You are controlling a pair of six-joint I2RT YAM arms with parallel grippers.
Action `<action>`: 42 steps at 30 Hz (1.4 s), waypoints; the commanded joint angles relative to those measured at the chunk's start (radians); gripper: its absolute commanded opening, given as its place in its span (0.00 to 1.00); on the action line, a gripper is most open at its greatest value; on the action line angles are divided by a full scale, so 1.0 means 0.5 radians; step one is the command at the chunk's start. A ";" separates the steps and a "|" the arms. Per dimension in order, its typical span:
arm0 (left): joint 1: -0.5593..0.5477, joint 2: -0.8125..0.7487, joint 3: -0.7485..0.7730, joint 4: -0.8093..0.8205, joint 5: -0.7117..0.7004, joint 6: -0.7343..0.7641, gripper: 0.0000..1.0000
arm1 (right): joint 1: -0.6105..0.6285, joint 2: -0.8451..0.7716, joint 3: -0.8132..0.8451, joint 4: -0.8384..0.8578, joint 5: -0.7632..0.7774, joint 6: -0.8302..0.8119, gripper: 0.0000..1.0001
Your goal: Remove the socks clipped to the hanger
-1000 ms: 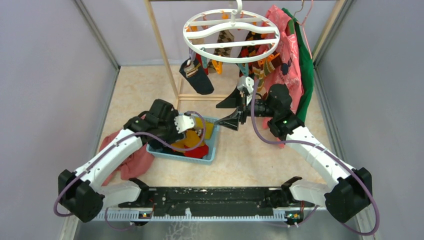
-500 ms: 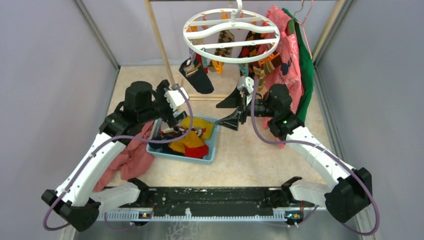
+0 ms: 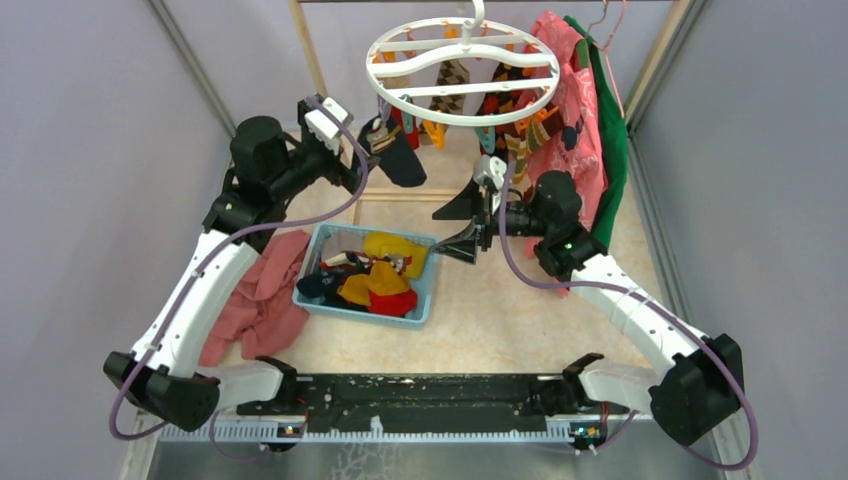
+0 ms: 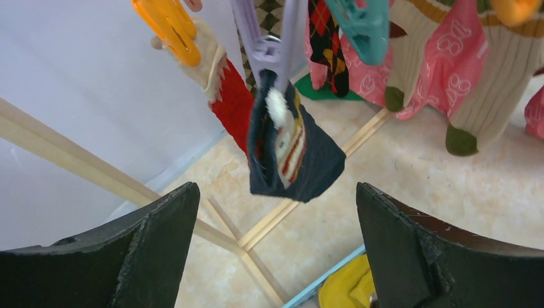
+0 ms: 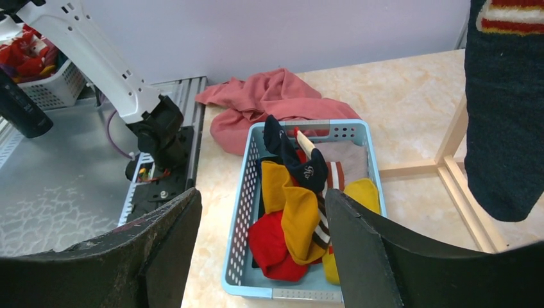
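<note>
Socks (image 3: 450, 72) hang clipped under the hanger (image 3: 371, 52), up and ahead of both tools; others lie in the blue basket (image 3: 425, 300) below and between them. From above, the left tool (image 3: 372, 150) is raised just beside a navy sock (image 3: 402, 165), while the right tool (image 3: 455, 225) hovers spread wide and empty. Through the left wrist camera, its fingers (image 4: 147, 250) stand fully apart, the navy sock dangling from a purple clip (image 4: 272, 51) ahead, centred, not yet between them. Right wrist view: open fingers (image 5: 398, 269) frame the basket beneath; the navy sock hangs at that tool's right. Closing too low would likely pinch only the toe and slip; a hard tug could swing the free-hanging hanger or snag the red sock (image 4: 231, 106) beside it.
</note>
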 commanded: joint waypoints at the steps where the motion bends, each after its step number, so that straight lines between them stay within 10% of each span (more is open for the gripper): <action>1: 0.067 0.127 0.106 0.223 0.179 -0.206 0.95 | -0.014 -0.016 0.000 0.194 -0.030 0.062 0.71; 15: 0.109 0.373 0.062 0.537 0.408 -0.305 0.65 | -0.014 0.020 -0.029 0.233 -0.025 0.073 0.72; 27: 0.109 0.260 -0.094 0.662 0.793 -0.431 0.00 | -0.014 0.132 0.062 0.187 0.404 0.026 0.71; 42: 0.110 0.193 -0.098 0.511 1.478 -0.662 0.00 | -0.017 0.372 0.492 -0.153 0.517 -0.544 0.78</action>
